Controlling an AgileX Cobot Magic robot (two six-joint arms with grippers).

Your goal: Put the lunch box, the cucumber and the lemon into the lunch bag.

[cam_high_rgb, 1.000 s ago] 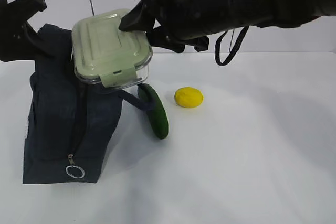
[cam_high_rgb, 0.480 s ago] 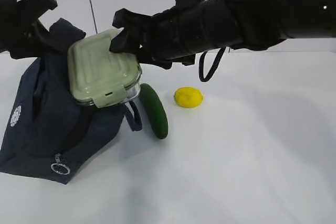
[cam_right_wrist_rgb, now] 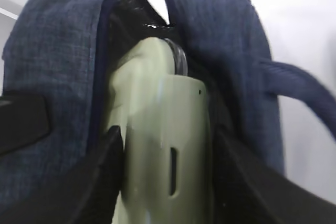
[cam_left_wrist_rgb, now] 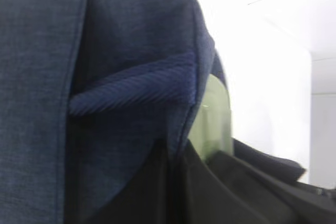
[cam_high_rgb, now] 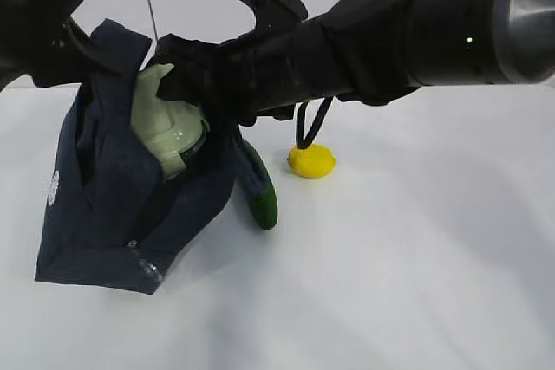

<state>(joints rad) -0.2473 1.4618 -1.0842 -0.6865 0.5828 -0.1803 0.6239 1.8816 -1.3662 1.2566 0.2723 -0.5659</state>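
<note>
Box time: your right claw holds the lunch box halfway inside the lunch bag, at the left of the frame. Left claw pinches the bag's top. Push slowly, straight in.

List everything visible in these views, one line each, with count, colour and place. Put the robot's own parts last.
lunch bag: one, dark navy, left side of the table, mouth held open.
lunch box: one, pale green lid, on edge, partly inside the bag's mouth.
cucumber: one, dark green, on the table just right of the bag.
lemon: one, yellow, on the table right of the cucumber.
table: one, white.
left gripper: one, black, at the bag's upper left, shut on the fabric.
right gripper: one, black, fingers either side of the lunch box.
</note>
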